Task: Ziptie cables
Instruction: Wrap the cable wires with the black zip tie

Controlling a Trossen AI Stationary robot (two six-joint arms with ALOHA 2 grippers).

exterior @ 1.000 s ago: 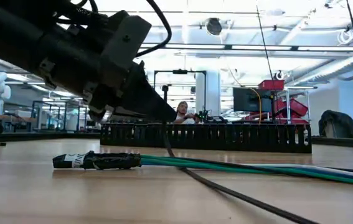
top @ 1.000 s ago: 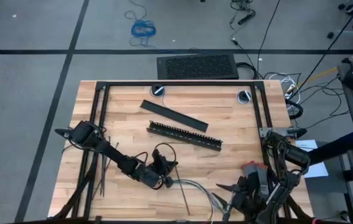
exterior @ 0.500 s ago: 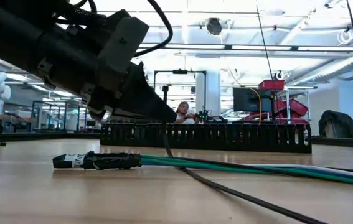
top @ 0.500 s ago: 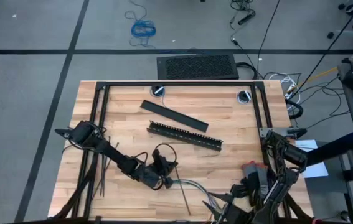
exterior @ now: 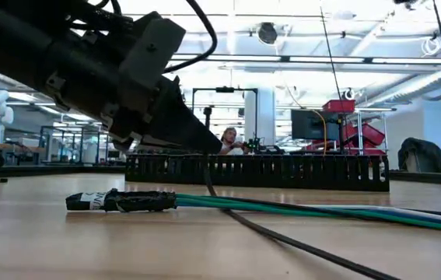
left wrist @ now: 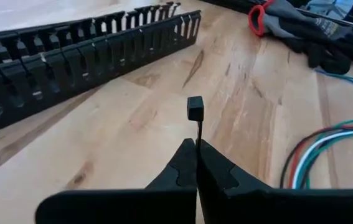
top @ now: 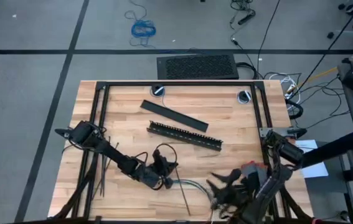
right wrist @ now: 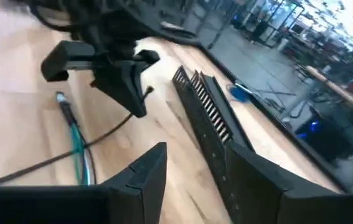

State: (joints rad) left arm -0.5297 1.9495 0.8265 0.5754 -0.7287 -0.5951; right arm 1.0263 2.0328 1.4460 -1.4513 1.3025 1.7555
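Pale butcher-block table [top: 126,124] filling the middle of the high view, with a slotted black cable duct [top: 185,135] lying slantwise at centre and a flat black cover bar [top: 174,116] just above it. Left gripper [top: 164,176] low and left of centre, pinched on a ziptie [top: 183,198] that trails down to the right; cables [top: 196,185] fanning rightward from beside it. More zipties [top: 101,171] lying at the left edge of the table. Right gripper [top: 221,186] lower right, blurred, fingers spread, above the splayed cable ends.

Low view: bundle of cables [exterior: 298,209] running from a black taped end at left centre off to the right edge, flat on the wood; the ziptie [exterior: 298,243] crossing over it and slanting down to lower right. Left gripper [exterior: 197,138] overhead at upper left, duct [exterior: 259,171] standing across the background.

Left wrist view: fingers closed tight on the ziptie, its square head [left wrist: 195,108] poking up at frame centre; coloured cables [left wrist: 313,149] curving at right edge, duct [left wrist: 70,62] at upper left.

Right wrist view: own fingers [right wrist: 145,174] wide apart at bottom, facing the left gripper [right wrist: 140,94] at upper left, green cables [right wrist: 76,146] below it.

Step in hand, most likely: bringing the strap around the bundle. Next move probably calls for the right gripper to catch the free tail and feed it through the head.
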